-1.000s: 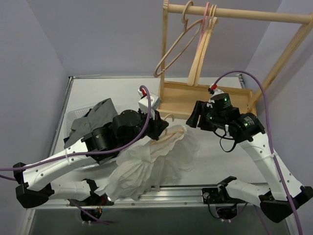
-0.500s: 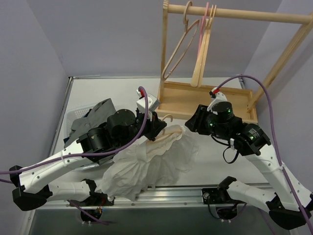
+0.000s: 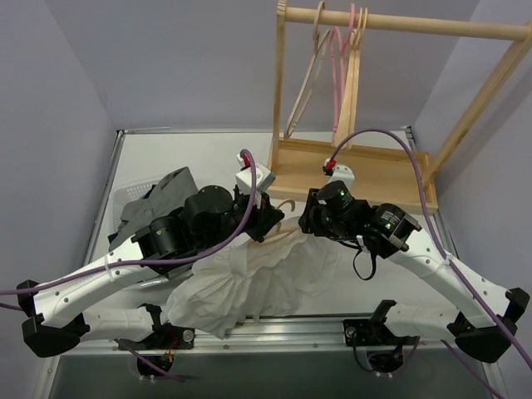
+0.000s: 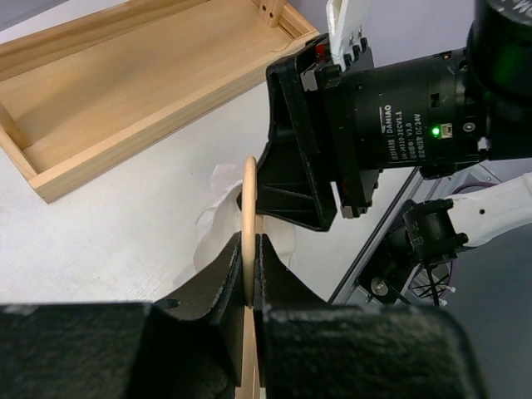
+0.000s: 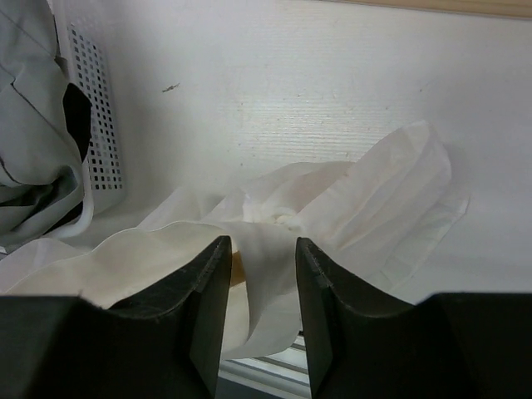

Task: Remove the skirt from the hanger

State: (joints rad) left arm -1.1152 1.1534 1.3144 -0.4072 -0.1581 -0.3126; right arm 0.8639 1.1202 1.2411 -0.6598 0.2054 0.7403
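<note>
From above, the right pincer (image 3: 309, 218) has moved left from the rack (image 3: 357, 170) since a second ago. It is now at the top of the white skirt (image 3: 249, 278), just beside the left pincer (image 3: 264, 218), which has hardly moved. The skirt has drawn in on its right side. It hangs from the hanger (image 3: 287, 202) down to the near edge of the surface (image 3: 191, 150). The spare wooden hangers (image 3: 312, 75) and the pink hanger (image 3: 339, 66) on the rail swung out before and now hang straighter. A grey garment lies crumpled in the white basket (image 3: 120, 195) at the left, apart from the hanger.

The left wrist view shows what the top view hides: the left pincer (image 4: 249, 274) is closed tight on the thin wooden hanger (image 4: 248, 199). The black body of the right arm is close behind it, and the tray of the rack (image 4: 125, 91) has nothing in it.

Only in the right wrist view do I see the gap of the right pincer (image 5: 259, 274). The fingers (image 5: 204, 291) stand narrow and a fold of the skirt (image 5: 374, 199) fills the space between them. The perforated wall of the basket (image 5: 96, 108) is at the upper left, with the grey garment (image 5: 33, 125) inside it
</note>
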